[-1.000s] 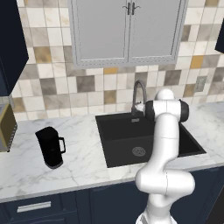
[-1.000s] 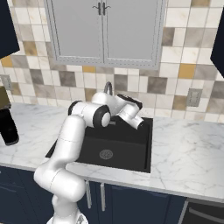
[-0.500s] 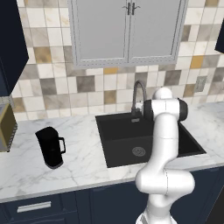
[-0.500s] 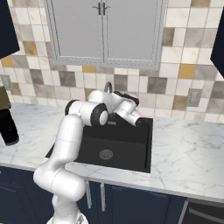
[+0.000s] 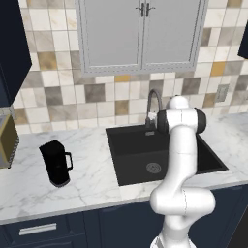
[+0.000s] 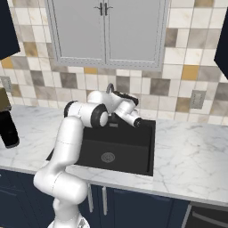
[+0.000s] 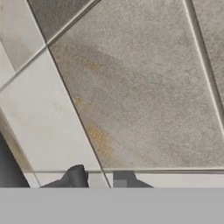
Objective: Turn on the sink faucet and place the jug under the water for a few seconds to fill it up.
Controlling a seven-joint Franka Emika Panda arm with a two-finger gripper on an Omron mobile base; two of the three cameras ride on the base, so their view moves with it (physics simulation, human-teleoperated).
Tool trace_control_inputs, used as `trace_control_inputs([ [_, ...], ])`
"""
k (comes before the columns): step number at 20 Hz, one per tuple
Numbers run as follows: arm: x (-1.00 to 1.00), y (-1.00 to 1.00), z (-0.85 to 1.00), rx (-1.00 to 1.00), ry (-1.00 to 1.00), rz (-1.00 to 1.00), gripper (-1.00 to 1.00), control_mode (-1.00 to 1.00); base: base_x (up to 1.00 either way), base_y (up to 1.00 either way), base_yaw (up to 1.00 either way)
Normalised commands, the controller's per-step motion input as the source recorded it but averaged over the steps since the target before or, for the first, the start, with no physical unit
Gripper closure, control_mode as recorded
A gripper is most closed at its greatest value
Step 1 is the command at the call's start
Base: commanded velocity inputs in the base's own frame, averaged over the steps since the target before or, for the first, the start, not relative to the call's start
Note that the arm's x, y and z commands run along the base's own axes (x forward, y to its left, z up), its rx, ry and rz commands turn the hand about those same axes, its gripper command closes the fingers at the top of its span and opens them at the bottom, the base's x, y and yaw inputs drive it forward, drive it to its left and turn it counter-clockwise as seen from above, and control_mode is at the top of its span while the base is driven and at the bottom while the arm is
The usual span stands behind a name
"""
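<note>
Faucet step in hand: pincer beside the sink faucet, tips slightly apart, gripping nothing — no water; next, jug.

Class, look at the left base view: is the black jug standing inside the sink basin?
No: the jug stands upright on the white marble counter, well to the left of the sink, apart from it.

Pale grey cabinet doors with small dark handles hang above a backsplash of beige, grey and ochre tiles. A white marble counter runs over dark navy drawers. An outlet plate sits on the tiled wall.
</note>
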Motion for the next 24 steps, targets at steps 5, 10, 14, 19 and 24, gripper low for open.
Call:
trace_control_inputs([
  [5, 0.35, -0.95, -0.6, 0.06, 0.03, 0.0, 1.0, -1.0, 0.0, 0.0, 0.0],
  [10, 0.33, -1.0, -0.66, 0.06, 0.05, 0.0, 1.0, -1.0, 0.0, 0.0, 0.0],
  [14, 0.29, -1.0, -0.74, 0.06, 0.03, 0.0, 1.0, -1.0, 0.0, 0.0, 0.0],
  [19, 0.23, -1.0, -0.8, 0.06, 0.0, 0.0, 1.0, -1.0, 0.0, 0.0, 0.0],
  [24, 0.23, -1.0, -0.84, 0.06, 0.01, 0.0, 1.0, -1.0, 0.0, 0.0, 0.0],
])
